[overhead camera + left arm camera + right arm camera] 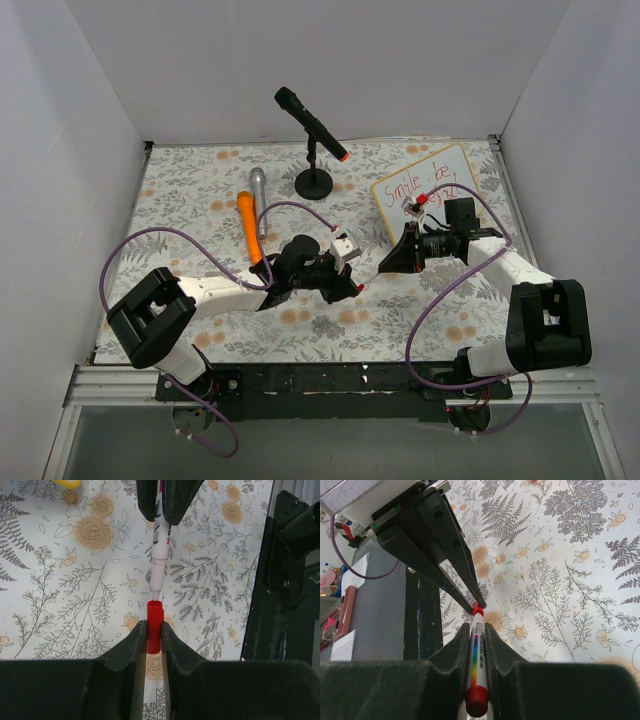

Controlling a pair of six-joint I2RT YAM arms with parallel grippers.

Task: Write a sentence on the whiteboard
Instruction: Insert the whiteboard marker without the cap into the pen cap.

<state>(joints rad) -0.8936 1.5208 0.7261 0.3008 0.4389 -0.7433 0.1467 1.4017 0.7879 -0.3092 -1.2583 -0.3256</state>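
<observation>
The whiteboard, yellow-rimmed, lies flat, turned at an angle, at the back right with the sentence in red handwriting on it. My right gripper is shut on a white marker that lies along its fingers, red rear end towards the camera. My right gripper points the marker's tip at the left gripper. My left gripper is shut on the red cap. In the left wrist view my left gripper holds the cap just below the marker, tip at the cap's mouth.
A black microphone on a round stand is at the back centre. An orange microphone and a silver one lie to its left on the floral tablecloth. A dark rail runs along the near edge. White walls surround the table.
</observation>
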